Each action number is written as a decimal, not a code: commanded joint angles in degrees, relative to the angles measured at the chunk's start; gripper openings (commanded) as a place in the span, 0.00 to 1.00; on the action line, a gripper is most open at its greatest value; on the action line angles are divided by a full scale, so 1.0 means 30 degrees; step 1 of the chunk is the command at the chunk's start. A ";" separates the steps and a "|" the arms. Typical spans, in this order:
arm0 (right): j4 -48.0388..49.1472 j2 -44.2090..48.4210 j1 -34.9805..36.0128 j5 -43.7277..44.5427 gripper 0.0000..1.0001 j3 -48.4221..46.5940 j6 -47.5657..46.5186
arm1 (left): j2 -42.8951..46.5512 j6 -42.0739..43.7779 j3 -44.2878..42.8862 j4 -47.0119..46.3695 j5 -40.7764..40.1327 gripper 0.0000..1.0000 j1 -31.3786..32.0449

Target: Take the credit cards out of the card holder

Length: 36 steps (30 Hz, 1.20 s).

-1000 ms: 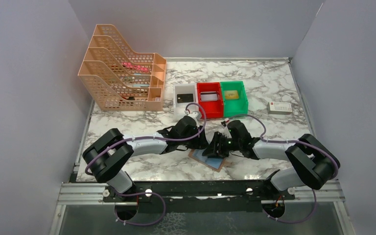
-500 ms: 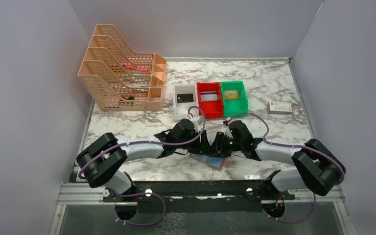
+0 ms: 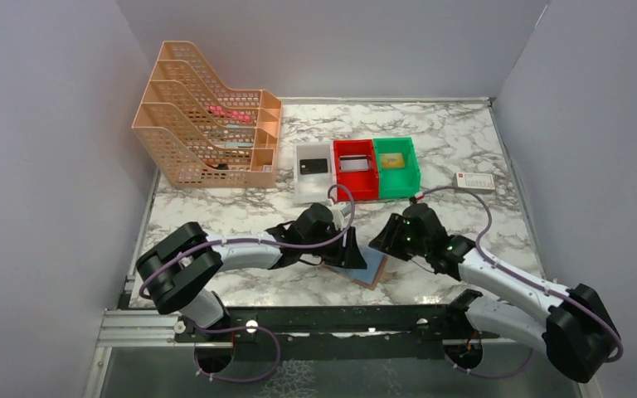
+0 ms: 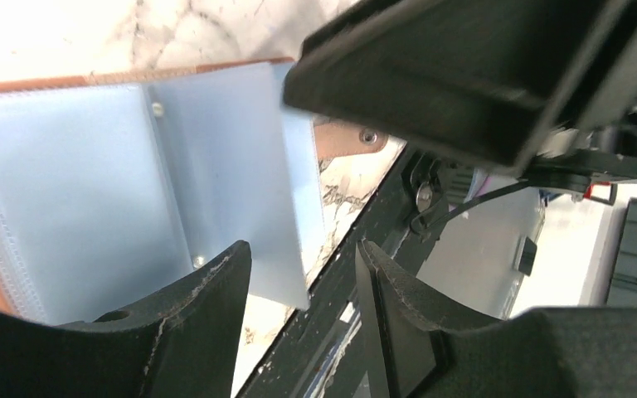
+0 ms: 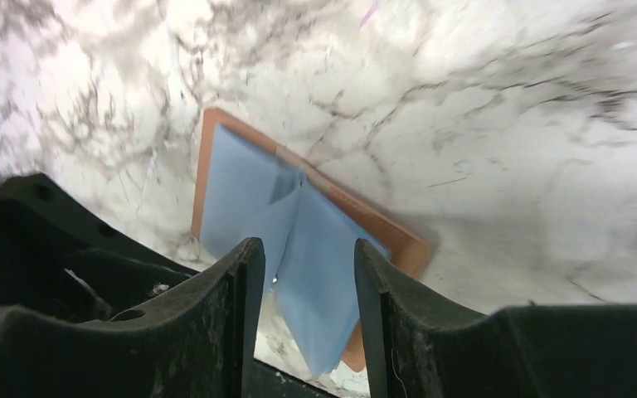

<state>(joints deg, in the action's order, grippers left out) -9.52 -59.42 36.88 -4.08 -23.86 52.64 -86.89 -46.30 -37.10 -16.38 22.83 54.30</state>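
— Where is the card holder (image 5: 240, 191)?

— Spread open on the worktop (image 3: 464, 141), under both tools. The left tool (image 4: 304, 253) is low over its left part, fingers spread and pinching nothing. Whether it presses on the holder I cannot tell. One blue leaf (image 4: 232, 174) stands up just ahead of its fingertips.

— And the right tool (image 5: 307, 249)?

— Raised above the holder's far side and pointing down at it, fingers parted and empty. The upright leaf shows through the gap.

— How are the arms set?

— The left arm lies low and long, reaching in from the left with the wrist tipped down. The right arm has its elbow out to the right near the edge, and the forearm climbs inward to the lifted wrist.

— Which step is this?

— I'd judge it is paging through the pockets for what remains. No card shows in the pale blue panels, though the leaf hides some.

— Next move?

— Probably the right tool comes down, closes on any card edge peeking out and draws it flat while the left steadies the holder.

— Past the tools?

— Beyond them is a white bin (image 3: 313, 191) with a black credit card (image 3: 313, 166) in it. Beside it are a red bin (image 3: 357, 192) and a green bin (image 3: 399, 189), each holding something flat. Well right of the right tool sits a small white box (image 3: 474, 182). Far beyond the left tool is an orange file rack (image 3: 207, 133).
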 commanded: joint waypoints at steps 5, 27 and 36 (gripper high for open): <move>-0.5136 0.3139 -0.0078 0.6207 0.49 -0.1663 0.0007 | -0.2037 0.0526 -0.1337 -0.0072 0.2220 0.53 0.0567; 0.1284 -0.4835 -0.0056 -0.3819 0.38 -0.2278 -0.3194 | 0.2739 0.2741 -0.1666 0.8430 -0.7712 0.52 0.0647; 0.0756 -0.5505 -0.0048 -0.3499 0.43 -0.2488 -0.4838 | 0.2767 0.1949 -0.1098 0.8334 -0.8350 0.53 0.0180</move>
<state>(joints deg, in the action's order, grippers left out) -7.60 -74.78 36.69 -13.06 -30.04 41.50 -79.07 -39.18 -41.56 7.92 1.58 54.74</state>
